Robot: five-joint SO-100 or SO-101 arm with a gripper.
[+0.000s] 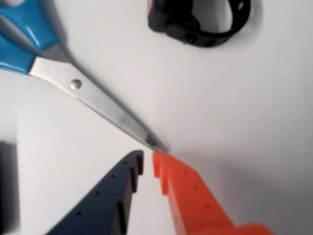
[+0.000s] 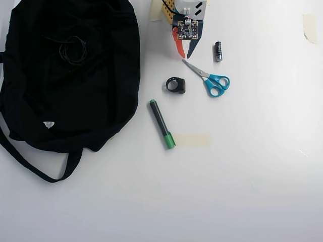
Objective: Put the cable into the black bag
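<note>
- Two-finger gripper [image 2: 185,53], one orange finger [image 1: 190,196] & one dark blue finger [image 1: 110,200]: tips nearly together w/ a narrow gap, nothing between them, so empty & almost closed.
- In wrist view the tips sit just beside the point of the blue-handled steel scissors [image 1: 93,98]; can't tell if they touch it.
- Overhead view: gripper at top centre of the white table [image 2: 242,176], pointing down, scissors [image 2: 209,78] just to its right-below.
- Thin black cable wound as a small ring-shaped coil [image 2: 73,49]: lies on top of the large floppy black fabric bag [image 2: 65,96], upper part of the bag, well apart from gripper. Black on black, so hard to pick out; a thin loose end runs off to the coil's left, plug not discernible.
- Bag fills the left of overhead view; rounded outline, small white label [image 2: 48,124] low on it, long thin strap [image 2: 30,164] looping below.
- Chunky black ring-shaped object [image 2: 176,85] below gripper; top of wrist view too [image 1: 200,22].
- Green-tipped black marker [image 2: 162,124] lies slanted near bag's right edge, not touching.
- Small black cylindrical battery [image 2: 218,51] right of gripper.
- Beige tape strip [image 2: 193,140] just beside marker's green tip.
</note>
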